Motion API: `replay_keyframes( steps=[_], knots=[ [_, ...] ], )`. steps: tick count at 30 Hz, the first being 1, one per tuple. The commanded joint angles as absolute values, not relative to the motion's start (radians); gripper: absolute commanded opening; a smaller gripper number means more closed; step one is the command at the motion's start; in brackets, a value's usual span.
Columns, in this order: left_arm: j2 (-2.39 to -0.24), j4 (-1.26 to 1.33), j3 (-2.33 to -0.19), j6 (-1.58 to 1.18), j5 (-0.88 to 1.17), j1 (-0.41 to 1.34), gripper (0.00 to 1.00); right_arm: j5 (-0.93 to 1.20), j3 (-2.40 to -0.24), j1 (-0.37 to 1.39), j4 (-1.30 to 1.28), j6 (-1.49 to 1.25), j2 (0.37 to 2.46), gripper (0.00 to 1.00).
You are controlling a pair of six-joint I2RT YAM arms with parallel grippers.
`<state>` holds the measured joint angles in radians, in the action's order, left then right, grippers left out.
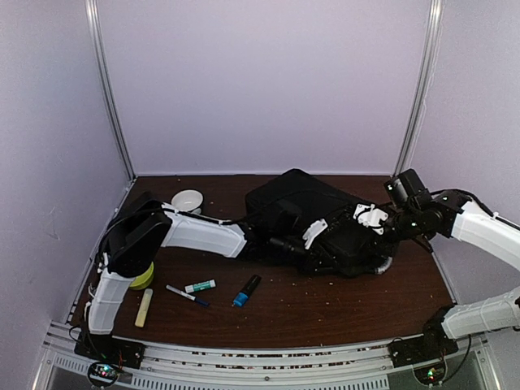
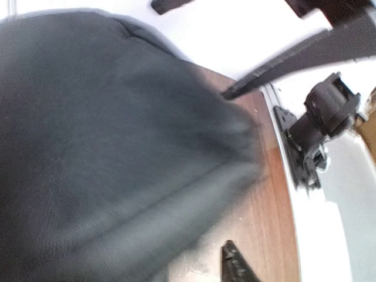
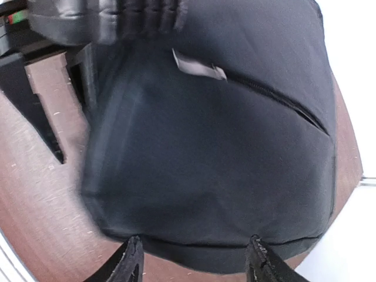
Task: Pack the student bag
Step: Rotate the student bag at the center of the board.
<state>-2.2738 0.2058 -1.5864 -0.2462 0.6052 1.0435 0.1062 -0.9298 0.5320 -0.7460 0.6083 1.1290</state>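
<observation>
- The student bag (image 1: 325, 215) lies flat in the middle of the table (image 1: 325, 313), toward the back, with both arms reaching onto it from either side.
- Right gripper (image 3: 195, 261): its fingers are spread wide, just off the bag's edge, with nothing pinched between them. It looks open and empty.
- Left gripper (image 1: 313, 235) is down on the bag's front side. Its wrist view is mostly blurry black fabric plus one fingertip (image 2: 235, 267), so there's no telling how wide it is or whether it has any cloth.
- A zipper (image 3: 276, 101) runs across one panel; hard to say if it's open.
- Loose stationery lies in front of the left arm: blue highlighter (image 1: 246, 291), teal-capped marker (image 1: 200, 286), thin pen (image 1: 187, 295), pale yellow stick (image 1: 144, 307). There's a white bowl (image 1: 187, 199) at the back left.
- Best guess at the step: getting the bag open, not loading yet.
- Next move probably needs one gripper pinning the fabric while the other works the zipper. Then the pens can go in one at a time.
</observation>
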Motion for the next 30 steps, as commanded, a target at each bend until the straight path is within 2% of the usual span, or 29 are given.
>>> replay_keyframes(
  steps=[1,3,7,11,16,19,22,30],
  knots=[
    [-2.132,0.194,-1.475,-0.178,0.625,1.055,0.45,0.171,-0.907,0.535,-0.843,0.562,1.110,0.59],
    [-2.039,0.107,-1.384,-0.109,0.607,1.054,0.50,0.180,-0.910,0.538,-0.881,0.557,1.110,0.60],
    [-1.899,-0.039,-1.255,-0.003,0.512,1.051,0.51,0.255,-0.911,0.560,-0.956,0.580,1.080,0.56],
    [-1.842,0.019,-1.161,-0.029,0.448,1.012,0.48,0.312,-0.903,0.668,-0.961,0.560,1.110,0.49],
    [-1.821,0.191,-1.076,-0.167,0.358,0.961,0.45,0.423,-0.970,0.704,-0.926,0.485,1.298,0.43],
    [-1.797,0.226,-1.051,-0.216,0.253,0.950,0.46,0.382,-0.984,0.711,-0.831,0.411,1.358,0.44],
    [-1.777,0.229,-1.042,-0.232,0.191,0.950,0.47,0.354,-0.978,0.715,-0.731,0.317,1.384,0.52],
    [-1.728,0.252,-0.988,-0.274,0.101,0.950,0.48,0.313,-0.963,0.722,-0.589,0.066,1.458,0.54]
  ],
)
